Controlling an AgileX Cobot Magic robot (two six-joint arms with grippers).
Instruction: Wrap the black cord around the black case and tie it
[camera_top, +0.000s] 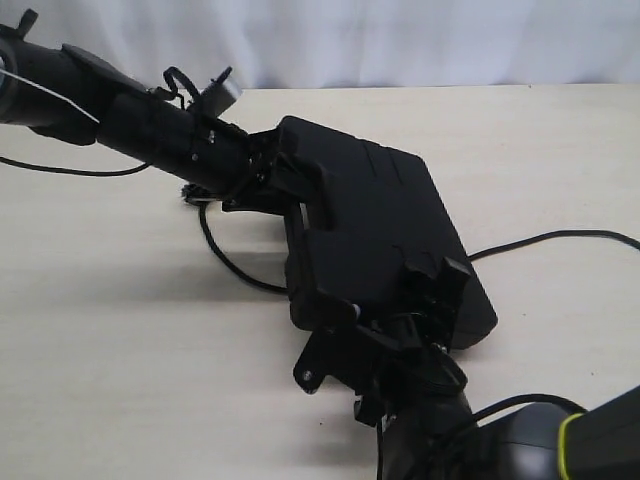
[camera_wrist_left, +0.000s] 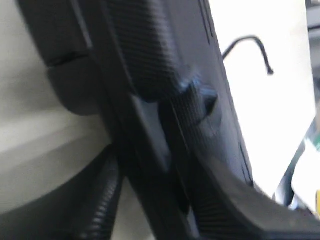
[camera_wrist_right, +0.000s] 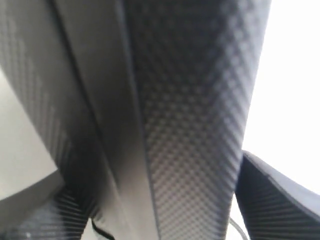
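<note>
Clearly the black case (camera_top: 370, 220) sits between both pairs of jaws at once. The left gripper (camera_top: 288, 185) is opening its jaws at one short end of the case, though in the left wrist view the ribbed fingers (camera_wrist_left: 100, 210) lie against the case from both sides, with no gap that I can see. The right gripper (camera_top: 400, 318) takes the opposite short end. Its jaws stand wide, one on each side of the case, and though a thin bright gap seems to show between one finger (camera_wrist_right: 275, 195) and the textured wall, they do clamp it. The black cord (camera_top: 225, 255) begins just beside the left jaws, curves over the table (camera_top: 100, 330) and goes under one long edge of the case. Another part comes out past the other long edge, well apart from the right jaws. In the left wrist view a cord end with a small tip lies on the table beyond the case. Open table surface runs along both long edges, crossed only by the cord.
</note>
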